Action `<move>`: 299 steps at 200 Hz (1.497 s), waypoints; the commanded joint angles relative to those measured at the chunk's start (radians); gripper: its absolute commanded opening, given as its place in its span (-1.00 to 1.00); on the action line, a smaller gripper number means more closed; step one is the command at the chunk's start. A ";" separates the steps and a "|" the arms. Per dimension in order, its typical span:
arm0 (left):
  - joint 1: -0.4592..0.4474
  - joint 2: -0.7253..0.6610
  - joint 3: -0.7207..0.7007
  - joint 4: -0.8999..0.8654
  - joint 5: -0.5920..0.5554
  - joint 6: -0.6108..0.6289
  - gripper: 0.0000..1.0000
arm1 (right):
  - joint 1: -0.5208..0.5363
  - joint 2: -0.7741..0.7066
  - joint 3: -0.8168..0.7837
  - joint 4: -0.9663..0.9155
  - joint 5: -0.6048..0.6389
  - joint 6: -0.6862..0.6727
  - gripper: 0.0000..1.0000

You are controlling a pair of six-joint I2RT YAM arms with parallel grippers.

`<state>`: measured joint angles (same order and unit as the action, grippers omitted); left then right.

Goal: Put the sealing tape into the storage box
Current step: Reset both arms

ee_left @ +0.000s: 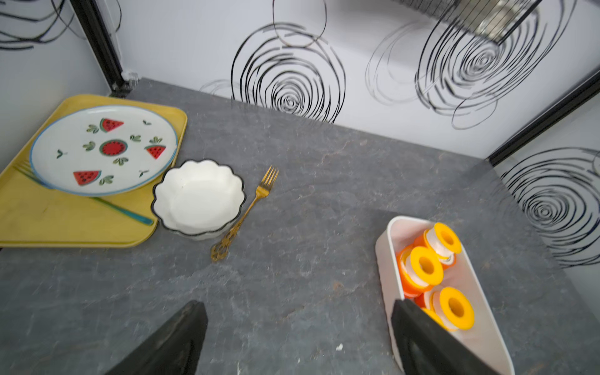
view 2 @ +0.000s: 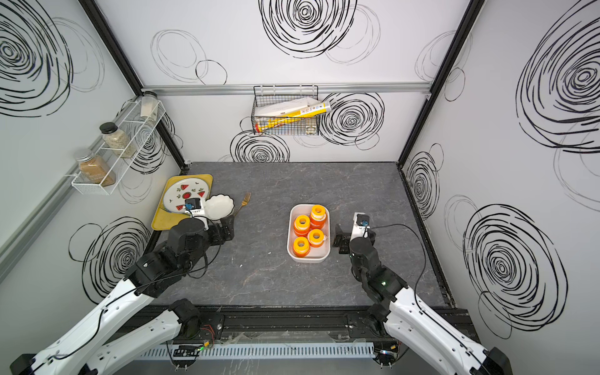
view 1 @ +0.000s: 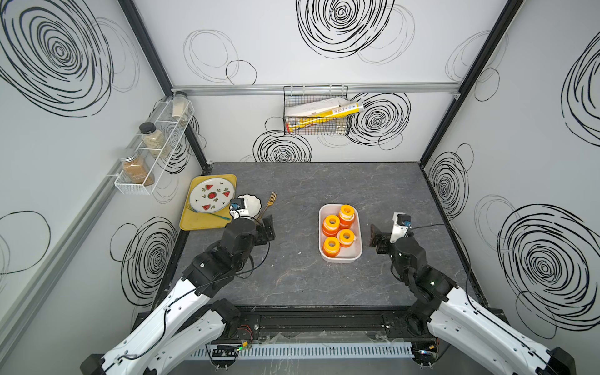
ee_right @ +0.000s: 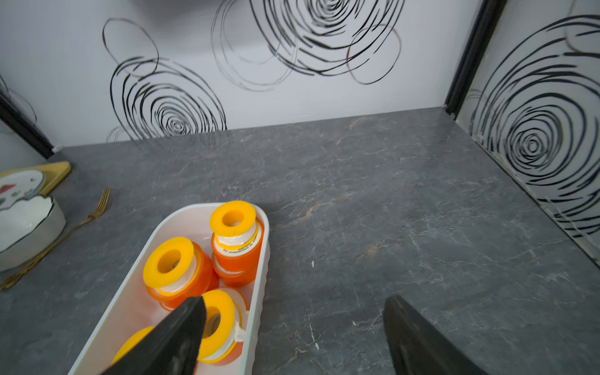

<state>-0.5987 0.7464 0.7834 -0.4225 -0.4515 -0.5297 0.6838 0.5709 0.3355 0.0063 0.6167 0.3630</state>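
**Already in the tub: tape spools boxed, both grippers empty**

All the sealing tape (view 1: 331, 224) that shows lies inside the storage box (view 1: 344, 258), a white tub standing right of centre on the grey stone-patterned table (view 1: 292, 285). Both top views show four yellow flanges facing up, in two rows of two. From the right wrist view the far spool (ee_right: 232, 218) sits on top of an orange one, so the spools are stacked; how many lie underneath cannot be counted.

The right gripper (view 1: 376, 234) hangs just beside the box on its right side, jaws spread wide with nothing held between them. Its wrist view confirms this: only bare table, the tub's rim and part of a spool show between the two black fingers (ee_right: 181, 328).

The left gripper (view 1: 267, 229) is well apart from the box, near the corner of the yellow tray (view 1: 194, 224), and it too stands wide open and holds nothing.

On the tray rests a watermelon-patterned plate (view 1: 211, 194) with a teal-handled fork (ee_left: 123, 211) partly under it. A white scalloped bowl (view 1: 251, 203) sits at the tray's edge, and a gold fork (view 1: 269, 201) lies just beside the bowl.
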 commanded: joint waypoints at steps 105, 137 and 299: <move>0.358 0.345 -0.455 1.027 -0.102 0.363 0.91 | -0.370 0.392 -0.163 0.676 0.100 -0.206 1.00; 0.448 0.550 -0.501 1.329 -0.019 0.460 0.90 | -0.480 0.568 -0.188 0.864 0.030 -0.144 1.00; 0.612 0.786 -0.520 1.627 0.389 0.452 0.98 | -0.614 0.916 -0.134 1.215 -0.285 -0.303 1.00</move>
<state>-0.0368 1.5215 0.2253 1.1610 -0.1371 -0.0422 0.0826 1.5055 0.1848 1.2716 0.3775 0.0521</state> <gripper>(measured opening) 0.991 0.999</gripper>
